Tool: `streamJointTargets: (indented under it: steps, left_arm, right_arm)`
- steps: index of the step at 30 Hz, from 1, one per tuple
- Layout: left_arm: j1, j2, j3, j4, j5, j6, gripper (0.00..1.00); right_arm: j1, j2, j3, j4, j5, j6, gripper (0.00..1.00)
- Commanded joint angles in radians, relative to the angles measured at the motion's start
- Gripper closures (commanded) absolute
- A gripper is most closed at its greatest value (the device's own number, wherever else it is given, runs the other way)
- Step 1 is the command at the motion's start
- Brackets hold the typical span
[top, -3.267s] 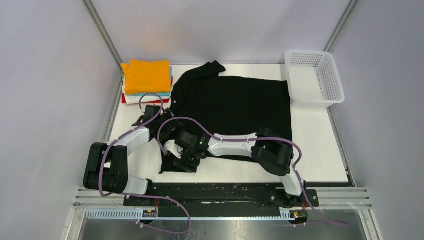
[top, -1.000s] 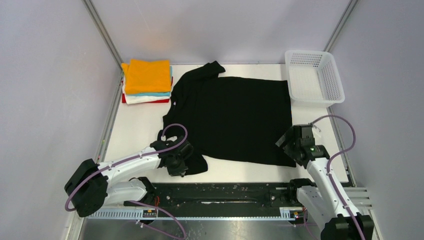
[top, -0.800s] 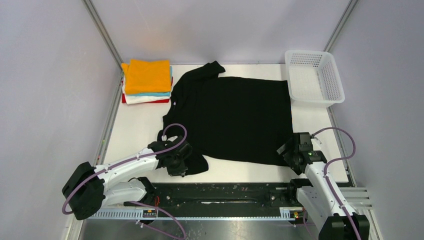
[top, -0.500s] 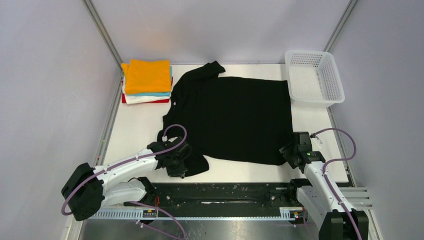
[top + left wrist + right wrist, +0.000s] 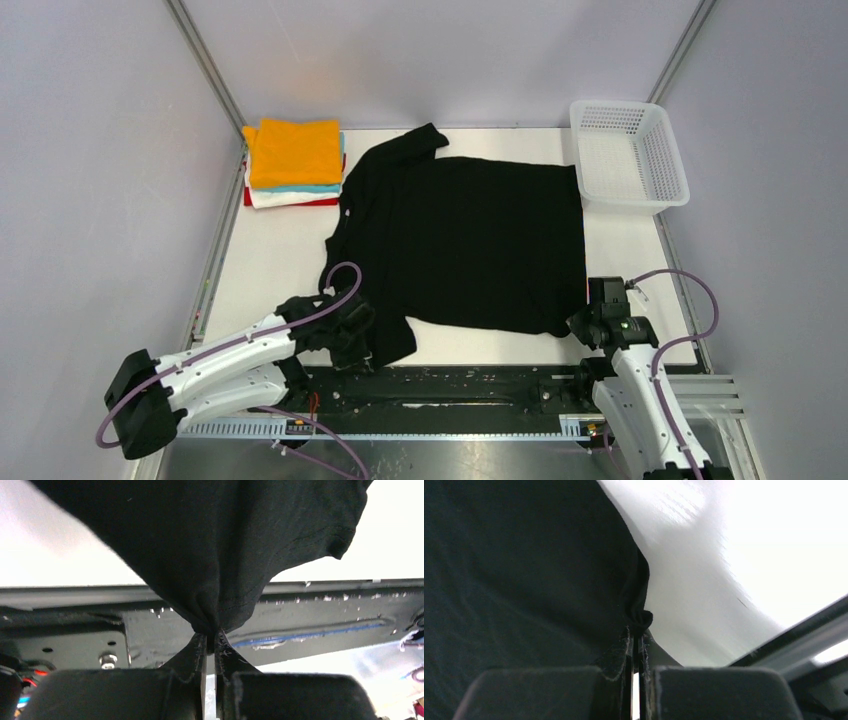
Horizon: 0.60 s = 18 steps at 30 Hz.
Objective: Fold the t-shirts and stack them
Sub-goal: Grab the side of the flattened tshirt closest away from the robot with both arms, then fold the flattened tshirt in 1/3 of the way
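Top view: the black t-shirt (image 5: 470,240) lies spread flat across the middle of the white table (image 5: 270,260), collar to the left and hem to the right. In the far-left corner I log a folded stack, just clear of the collar: orange shirt (image 5: 295,150) on top, then teal shirt (image 5: 322,187), white shirt (image 5: 285,198) and red shirt (image 5: 326,202) lowest. The mesh basket (image 5: 674,165) sits in the far-right corner, just beside the hem. My left arm lies low along the near edge, the left gripper (image 5: 352,340) at the near sleeve; the right arm rises from its base to put the right gripper (image 5: 585,322) at the near hem corner. Left wrist view: jaws almost together, the left gripper (image 5: 210,637) pinches a gathered bunch of sleeve, and the cloth (image 5: 215,545) drapes above the black rail (image 5: 310,615). Right wrist view: the right gripper (image 5: 636,632) is clamped on the folded hem corner (image 5: 640,615), with bare table alongside.
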Motion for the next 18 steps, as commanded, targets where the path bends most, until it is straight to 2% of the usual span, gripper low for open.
streamJointTargets:
  steps: [1, 5, 9, 13, 18]
  left_arm:
    - [-0.075, -0.048, 0.017, -0.1, 0.087, -0.124, 1.0]
    - [-0.162, -0.062, 0.045, -0.144, 0.095, -0.191, 1.0]
    - [-0.163, -0.036, 0.088, -0.089, 0.045, -0.147, 1.0]
    - [-0.099, 0.038, 0.13, 0.078, 0.045, -0.01, 1.0]
    - [0.109, 0.155, 0.223, 0.228, 0.08, 0.227, 1.0]
  right_arm:
    - [-0.003, -0.074, 0.114, -0.221, 0.006, -0.006, 1.0]
    - [-0.004, -0.106, 0.17, -0.307, 0.04, -0.014, 1.0]
    - [-0.004, -0.107, 0.168, -0.282, 0.043, -0.013, 1.0]
    - [-0.003, -0.079, 0.146, -0.172, -0.005, -0.046, 1.0]
    - [-0.003, 0.024, 0.195, -0.079, 0.0, -0.108, 1.0]
